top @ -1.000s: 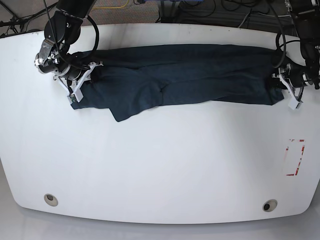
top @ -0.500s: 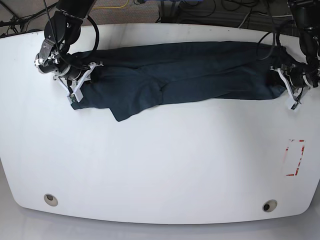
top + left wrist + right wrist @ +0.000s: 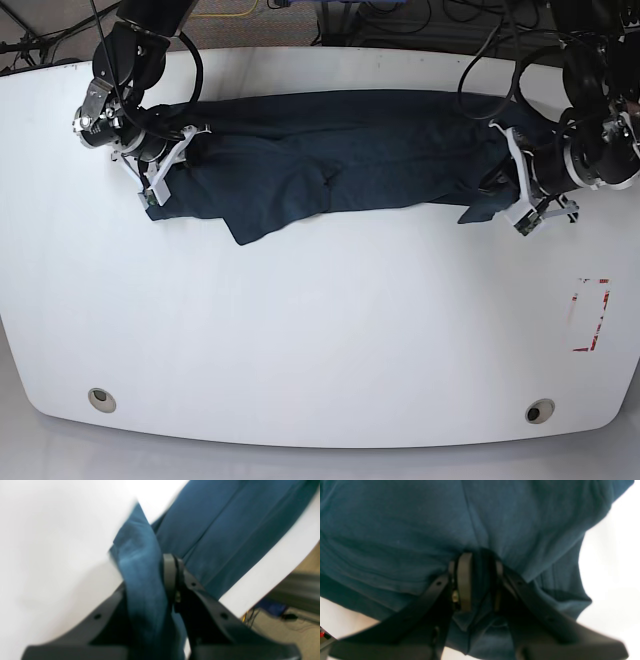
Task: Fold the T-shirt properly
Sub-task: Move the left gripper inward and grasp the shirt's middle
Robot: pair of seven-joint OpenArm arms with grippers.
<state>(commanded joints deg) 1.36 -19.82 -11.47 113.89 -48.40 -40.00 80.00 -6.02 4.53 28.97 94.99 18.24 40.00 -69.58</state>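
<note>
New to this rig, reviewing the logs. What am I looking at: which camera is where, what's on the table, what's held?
Two robot arms work over a white table. The base view looks down from above; each wrist view looks along one arm's fingers. A dark navy T-shirt lies in a long band across the far side. The right gripper, on the overhead's left, pinches one end. The left gripper, on its right, pinches the other end, as its blurred wrist view shows.

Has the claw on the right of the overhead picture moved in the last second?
Yes. The left gripper has carried the dark navy T-shirt end inward, away from the white table edge.
</note>
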